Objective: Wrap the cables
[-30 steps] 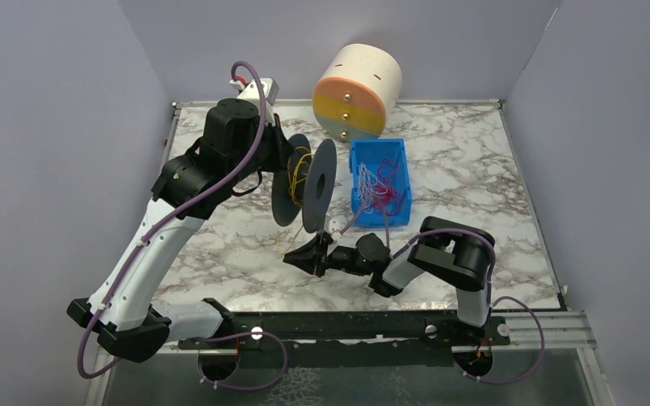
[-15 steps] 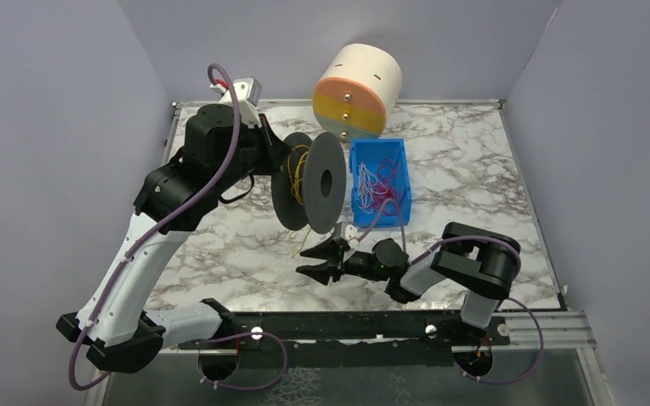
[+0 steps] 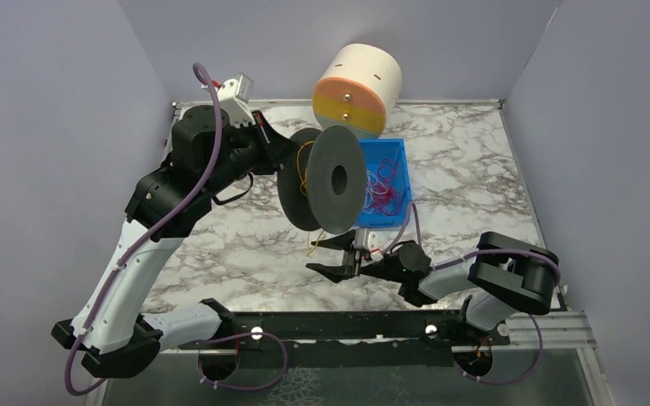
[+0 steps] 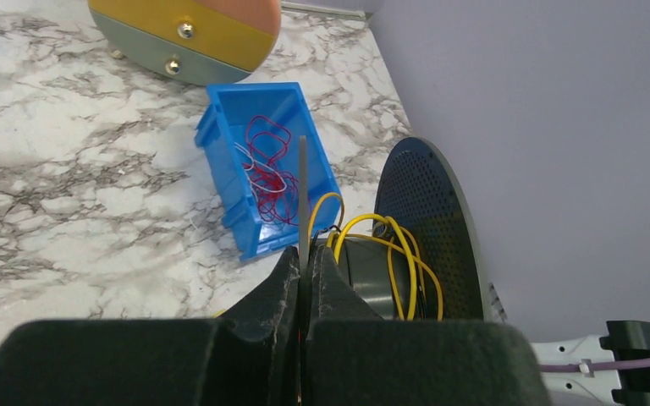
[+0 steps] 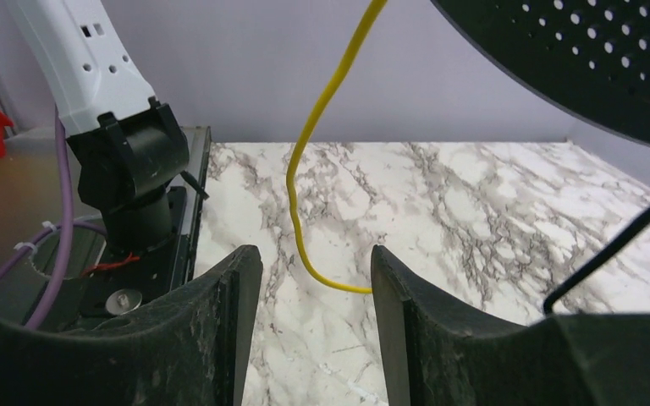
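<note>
Right gripper [image 5: 311, 258]: jaws spread, holding nothing.
Yellow cable [image 5: 298, 194]: hung upright from spool [image 3: 328, 182], loose end just ahead, in line with the gap.
Left gripper [image 4: 303, 269]: pinched on spool's flange.
Other cables [image 3: 379, 188]: in blue bin [image 3: 405, 179].

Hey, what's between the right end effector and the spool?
A loose yellow cable dangles from the spool into the right end effector's open gap; right wrist view.

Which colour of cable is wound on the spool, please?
The yellow cable, looped around the dark spool; the red ones lie loose in the blue bin.
</note>
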Robot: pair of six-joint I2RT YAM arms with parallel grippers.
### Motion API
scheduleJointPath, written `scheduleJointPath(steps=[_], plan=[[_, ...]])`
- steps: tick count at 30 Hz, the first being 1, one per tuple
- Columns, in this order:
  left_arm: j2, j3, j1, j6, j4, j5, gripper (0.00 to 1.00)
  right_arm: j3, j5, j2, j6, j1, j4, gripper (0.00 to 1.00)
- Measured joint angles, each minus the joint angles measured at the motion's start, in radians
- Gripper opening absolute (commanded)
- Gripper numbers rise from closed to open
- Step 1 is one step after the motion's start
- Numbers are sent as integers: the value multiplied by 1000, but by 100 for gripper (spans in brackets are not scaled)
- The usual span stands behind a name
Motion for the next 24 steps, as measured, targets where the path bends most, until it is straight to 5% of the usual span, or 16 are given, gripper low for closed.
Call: scheduleJointPath(steps=[14,24], plan=[[-12,0,0,-61,72,74,0,58,-87,-21,-10,15,0,53],[-17,0,0,-82,92,87,0,88,-93,-5,-23,28,0,7]])
